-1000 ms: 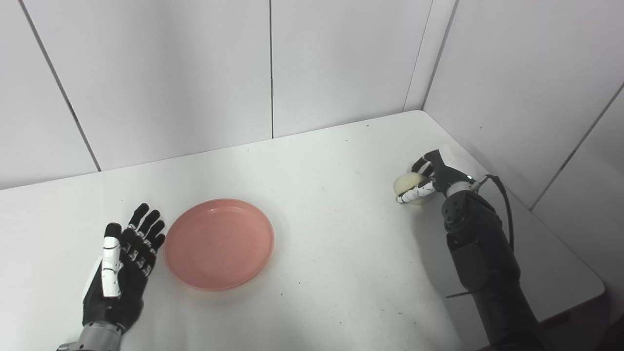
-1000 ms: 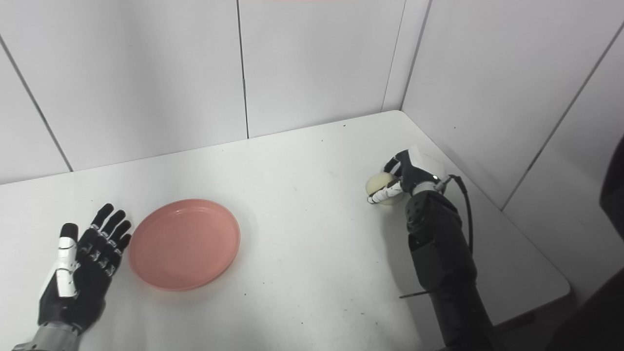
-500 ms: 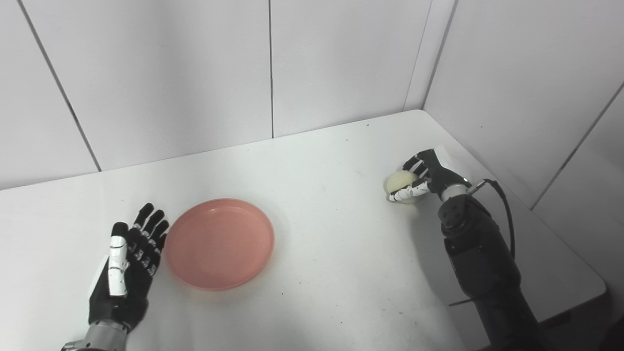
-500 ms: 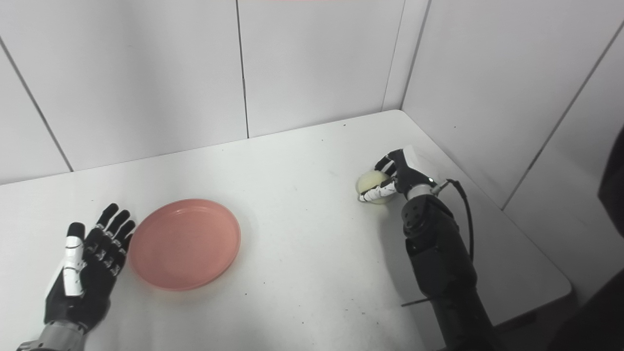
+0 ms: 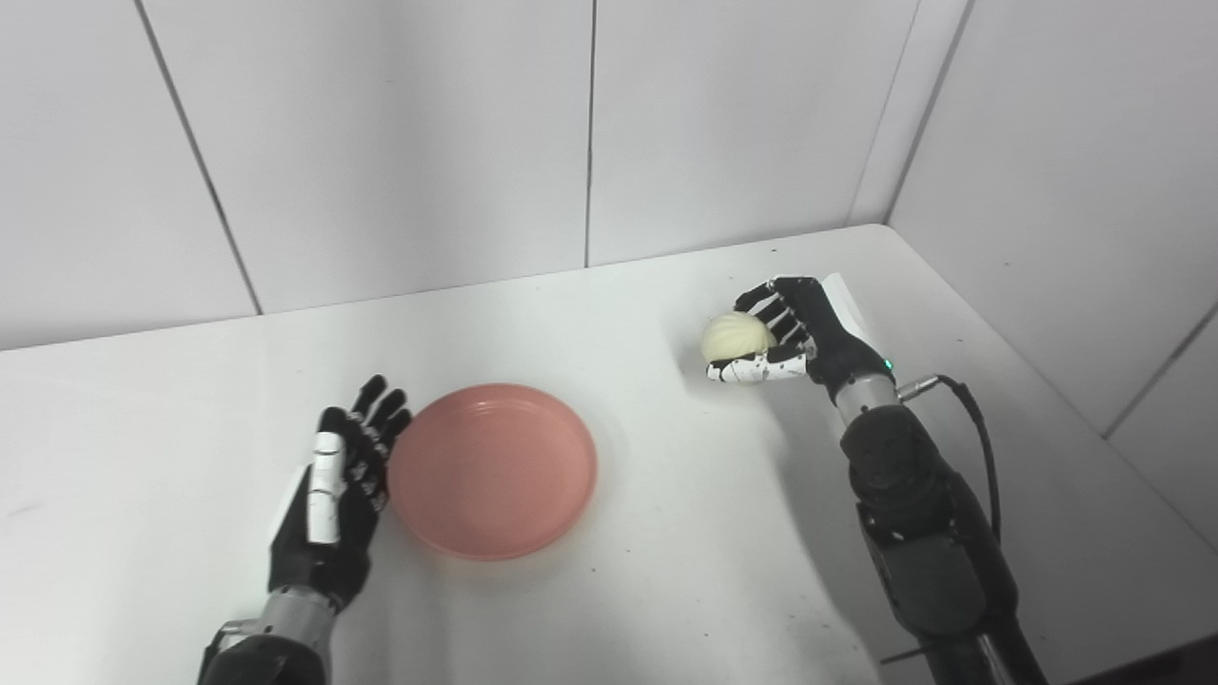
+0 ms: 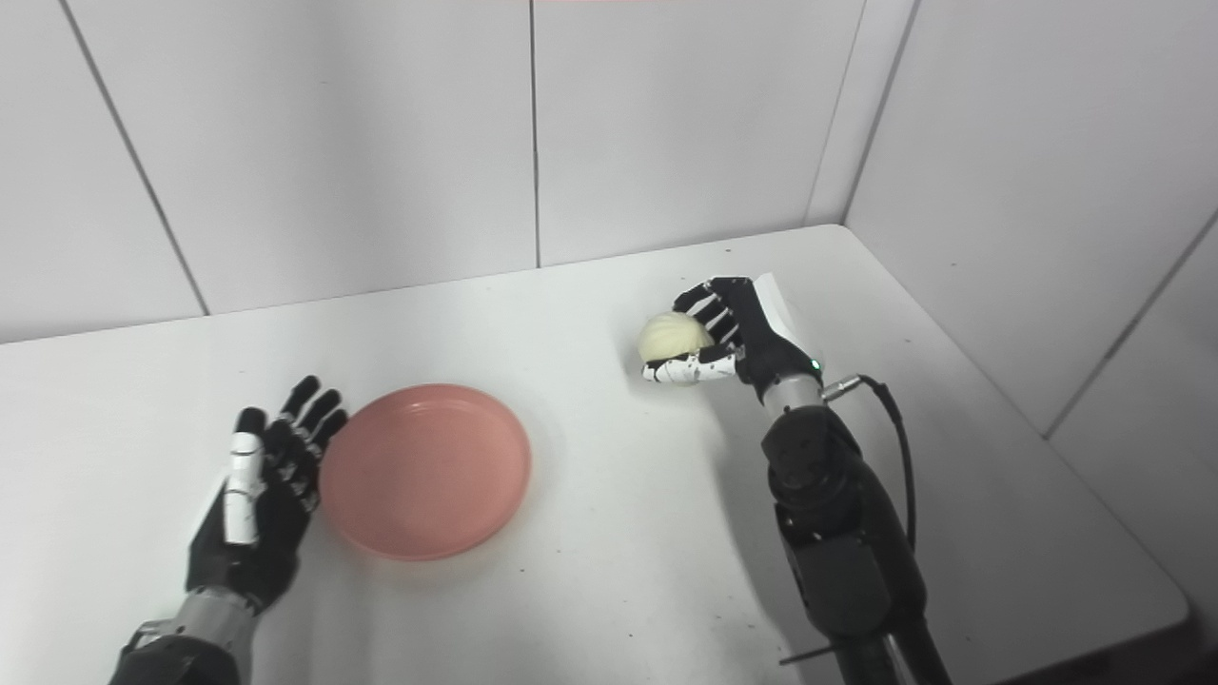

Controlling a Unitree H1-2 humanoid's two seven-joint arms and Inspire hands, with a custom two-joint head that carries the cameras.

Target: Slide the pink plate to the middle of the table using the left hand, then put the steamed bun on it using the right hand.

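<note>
Steamed bun (image 5: 736,335), pale and round, sits clasped in the right hand (image 5: 790,328); carry it level over the round pink plate (image 5: 492,469), which sits on the white tabletop beside the open, flat left hand (image 5: 338,490).

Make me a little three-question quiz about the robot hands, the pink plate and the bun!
1. True or false: the steamed bun already lies on the pink plate.
2. Which hand holds the bun? A) left hand B) right hand C) neither
3. Fill in: the left hand lies open on the white table, its fingers right at the plate's ____ rim.

Key
1. False: the bun is in a hand, off to the plate's right, and the plate holds nothing.
2. B: the right hand is shut on the bun.
3. Left.
</note>
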